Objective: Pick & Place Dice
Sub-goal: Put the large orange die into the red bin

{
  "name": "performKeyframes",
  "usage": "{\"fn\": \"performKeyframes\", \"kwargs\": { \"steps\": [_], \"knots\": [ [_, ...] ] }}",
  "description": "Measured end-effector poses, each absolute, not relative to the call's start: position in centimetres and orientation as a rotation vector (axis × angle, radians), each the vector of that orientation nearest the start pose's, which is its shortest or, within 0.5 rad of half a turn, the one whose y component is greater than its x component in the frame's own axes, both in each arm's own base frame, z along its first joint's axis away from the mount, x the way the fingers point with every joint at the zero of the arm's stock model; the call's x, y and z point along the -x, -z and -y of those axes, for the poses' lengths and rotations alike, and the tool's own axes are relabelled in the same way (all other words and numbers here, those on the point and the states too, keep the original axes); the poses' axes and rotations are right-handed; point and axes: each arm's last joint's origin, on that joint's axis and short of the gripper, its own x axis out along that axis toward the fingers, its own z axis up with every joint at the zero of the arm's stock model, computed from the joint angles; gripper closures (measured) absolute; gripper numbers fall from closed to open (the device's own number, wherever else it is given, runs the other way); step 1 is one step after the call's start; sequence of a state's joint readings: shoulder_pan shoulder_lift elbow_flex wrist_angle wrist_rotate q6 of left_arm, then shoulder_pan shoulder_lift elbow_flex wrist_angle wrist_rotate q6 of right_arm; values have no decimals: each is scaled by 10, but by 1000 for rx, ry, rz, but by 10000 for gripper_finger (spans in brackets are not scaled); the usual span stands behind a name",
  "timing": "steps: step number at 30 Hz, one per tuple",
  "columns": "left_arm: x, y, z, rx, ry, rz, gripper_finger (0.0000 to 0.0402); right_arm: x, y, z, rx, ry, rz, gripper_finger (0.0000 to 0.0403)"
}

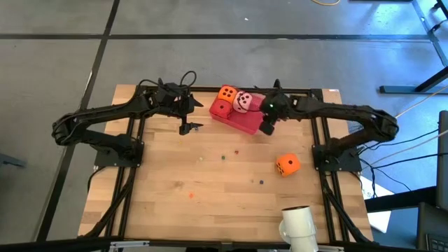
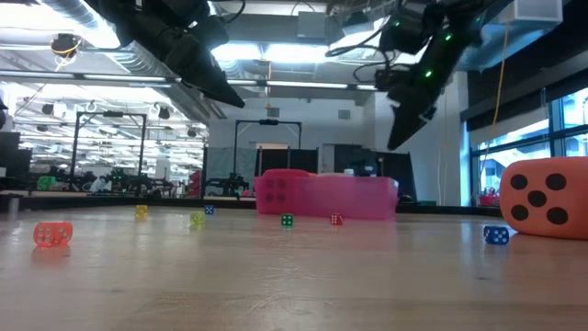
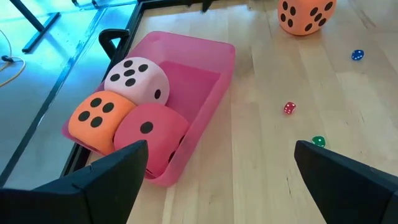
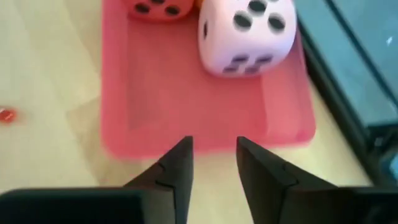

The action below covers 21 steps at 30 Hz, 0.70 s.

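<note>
- Right gripper hangs over the near end of the tray; you can see in its wrist view that its fingers are nearly together with a narrow gap, and nothing is between them.
- Left gripper sits just beside the tray's left side, above the table. Your left wrist view shows its fingers spread wide and empty.
- Three dice lie in the tray's far end, touching one another: the orange die, the pink die and the red die.
- You'll find the tray's near half bare, directly ahead of the right gripper.
- Second orange die rests on the table, well apart from the tray, near the right arm's base.
- Tiny dice lie scattered across the table between the tray and that lone die.
- White mug stands at the table's front edge on your right side.
</note>
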State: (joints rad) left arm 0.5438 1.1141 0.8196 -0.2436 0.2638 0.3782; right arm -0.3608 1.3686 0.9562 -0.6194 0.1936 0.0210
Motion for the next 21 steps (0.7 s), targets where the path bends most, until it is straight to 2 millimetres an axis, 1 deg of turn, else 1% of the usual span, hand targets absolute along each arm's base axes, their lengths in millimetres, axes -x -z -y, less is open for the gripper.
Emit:
{"fn": "performKeyframes", "kwargs": {
  "steps": [4,11,15,21],
  "knots": [
    [-207,-278,-116,-140,-179,-537,2,-238,-238,85,-218,553,-1082,232],
    [-207,-278,-116,-137,-180,-537,2,-224,-231,71,-489,692,-1198,154],
    [-207,-278,-116,-134,-181,-536,2,-215,-229,64,-565,744,-1288,116],
    [-207,-278,-116,-130,-182,-536,2,-206,-227,56,-624,822,-1374,70]
  ]
}}
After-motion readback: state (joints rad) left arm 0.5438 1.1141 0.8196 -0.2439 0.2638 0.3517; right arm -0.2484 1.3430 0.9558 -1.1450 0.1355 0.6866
